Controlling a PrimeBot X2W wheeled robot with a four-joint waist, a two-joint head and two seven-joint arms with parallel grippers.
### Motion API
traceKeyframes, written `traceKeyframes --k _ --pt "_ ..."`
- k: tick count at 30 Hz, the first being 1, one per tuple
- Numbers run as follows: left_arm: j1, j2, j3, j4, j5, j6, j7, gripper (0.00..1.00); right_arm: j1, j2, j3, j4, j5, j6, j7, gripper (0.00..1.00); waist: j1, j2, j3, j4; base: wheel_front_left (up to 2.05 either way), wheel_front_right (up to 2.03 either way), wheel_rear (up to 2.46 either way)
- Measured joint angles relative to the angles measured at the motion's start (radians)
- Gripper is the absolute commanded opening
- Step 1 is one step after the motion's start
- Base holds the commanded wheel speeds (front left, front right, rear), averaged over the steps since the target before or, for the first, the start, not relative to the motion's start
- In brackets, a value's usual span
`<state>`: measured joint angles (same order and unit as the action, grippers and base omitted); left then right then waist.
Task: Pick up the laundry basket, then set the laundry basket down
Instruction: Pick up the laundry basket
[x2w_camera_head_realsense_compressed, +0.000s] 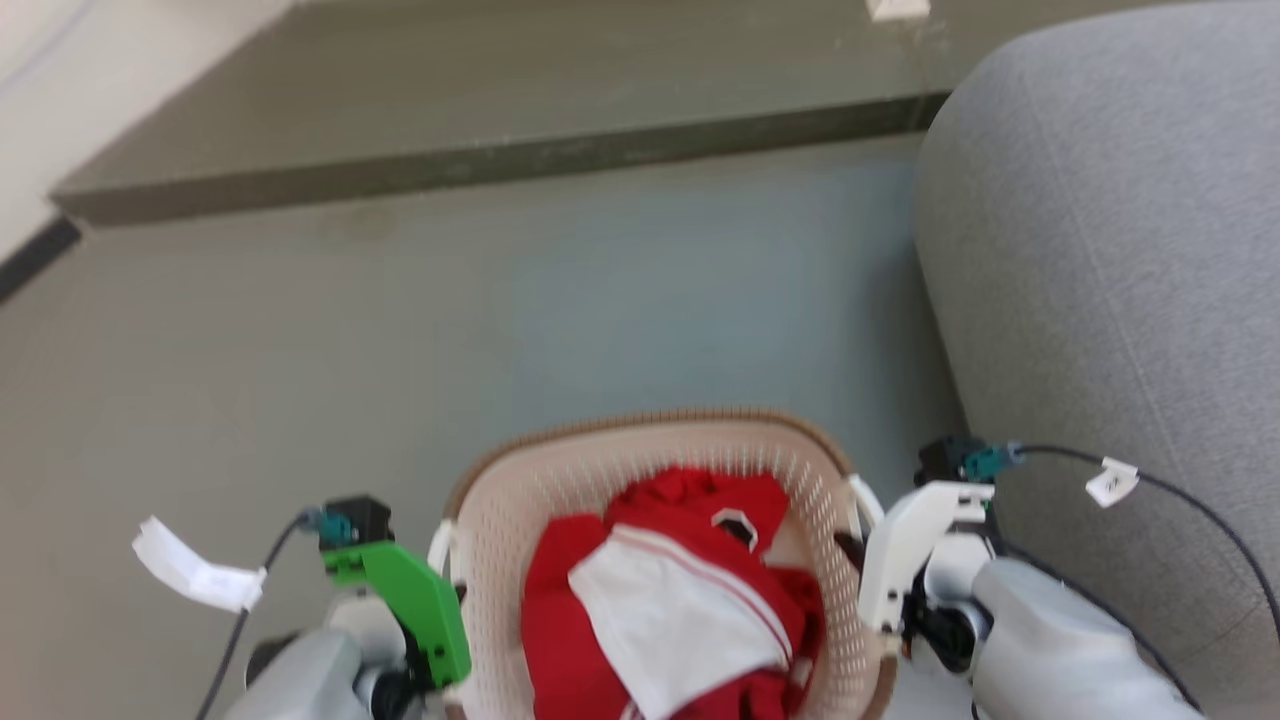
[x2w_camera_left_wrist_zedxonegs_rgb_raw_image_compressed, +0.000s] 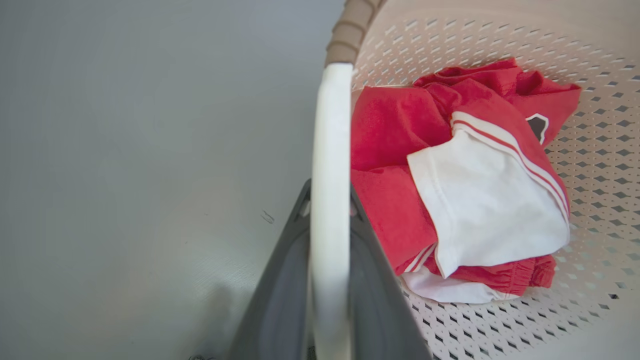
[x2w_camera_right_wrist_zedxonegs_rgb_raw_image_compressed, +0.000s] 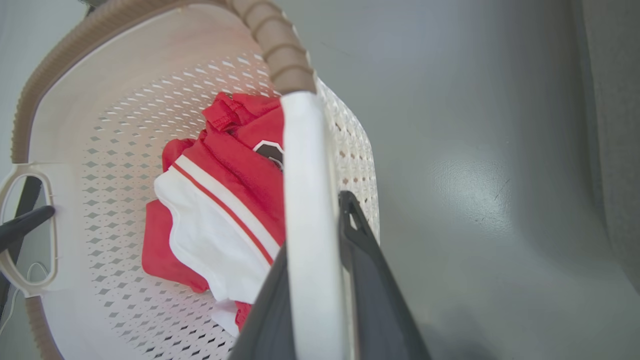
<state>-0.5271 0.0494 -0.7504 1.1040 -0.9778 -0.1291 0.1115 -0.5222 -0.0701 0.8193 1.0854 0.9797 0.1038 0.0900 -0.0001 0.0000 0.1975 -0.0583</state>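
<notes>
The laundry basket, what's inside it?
A heap of red and white clothes lies inside the laundry basket. Its holey wall shows around them. The bottom under the heap is covered, so anything beneath cannot be seen.

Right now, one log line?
cream perforated plastic laundry basket, red-and-white clothes inside; left gripper shut on white left handle; right gripper shut on white right handle
</notes>
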Motion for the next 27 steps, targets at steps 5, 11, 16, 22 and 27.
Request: traceKeyframes --k 5,11,16,22,27 --pt "0.058 -0.004 -0.008 0.018 -0.022 -0.003 0.020 0.00 0.052 0.005 0.021 0.005 0.020 0.000 0.025 0.00 0.0000 0.0000 -0.072 -0.008 0.00 0.00 0.00" --pt "0.072 -0.005 -0.011 0.019 -0.035 -0.003 0.033 0.00 0.064 0.003 0.031 0.005 0.037 0.000 0.040 0.00 0.0000 0.0000 -0.142 -0.018 0.00 0.00 0.00" --pt "0.072 -0.004 -0.019 0.020 -0.044 -0.003 0.048 0.00 0.061 0.001 0.041 0.005 0.043 0.000 0.052 0.00 0.0000 0.0000 -0.171 -0.027 0.00 0.00 0.00" --pt "0.071 -0.004 -0.019 0.025 -0.057 -0.003 0.064 0.00 0.060 0.000 0.049 0.006 0.059 0.000 0.061 0.00 0.0000 0.0000 -0.176 -0.029 0.00 0.00 0.00" --pt "0.070 -0.005 -0.020 0.031 -0.061 -0.003 0.082 0.00 0.059 0.000 0.053 0.006 0.071 0.000 0.062 0.00 0.0000 0.0000 -0.175 -0.029 0.00 0.00 0.00"
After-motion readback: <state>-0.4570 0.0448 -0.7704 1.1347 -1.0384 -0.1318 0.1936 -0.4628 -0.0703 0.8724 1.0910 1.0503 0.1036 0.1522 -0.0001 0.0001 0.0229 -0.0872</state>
